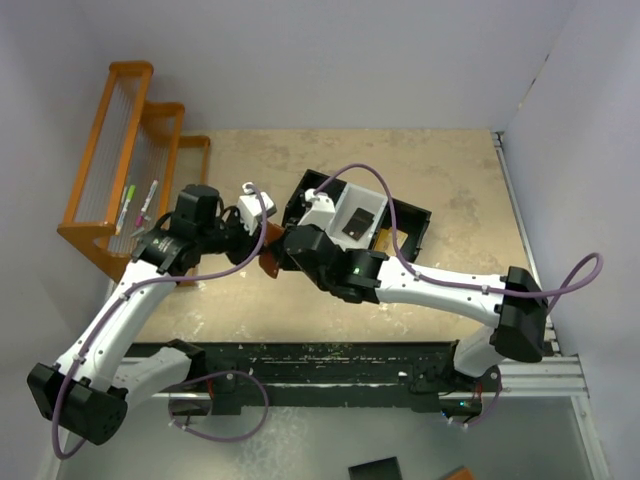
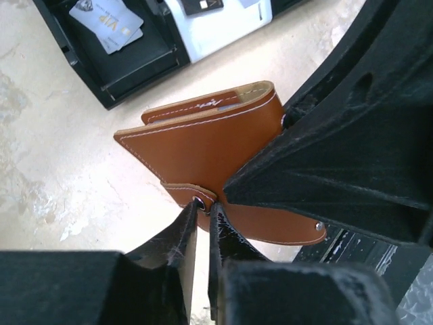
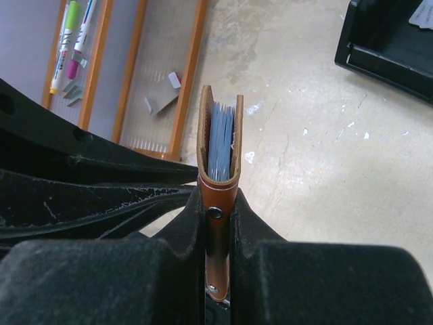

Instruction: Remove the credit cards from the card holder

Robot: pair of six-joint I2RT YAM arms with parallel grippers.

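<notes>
The small brown leather folding card holder [image 2: 203, 145] is stitched in white along its edges, and pale blue-grey is seen inside it. A flat silver-grey plastic card [image 2: 108, 24] is shown against the black-and-white three-compartment plastic tray [image 2: 145, 68], while the stepped slatted rack [image 1: 130, 72] is coloured orange.

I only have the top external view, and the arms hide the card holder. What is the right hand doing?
Observer: The right wrist view shows the right hand clamped on the card holder, blue-grey lining visible at its open end.
Operator: And the other arm?
Observer: The left hand pinches the holder's snap tab, seen from the left wrist.
Operator: Any cards out?
Observer: A silver card lies in the tray's black compartment.
</notes>
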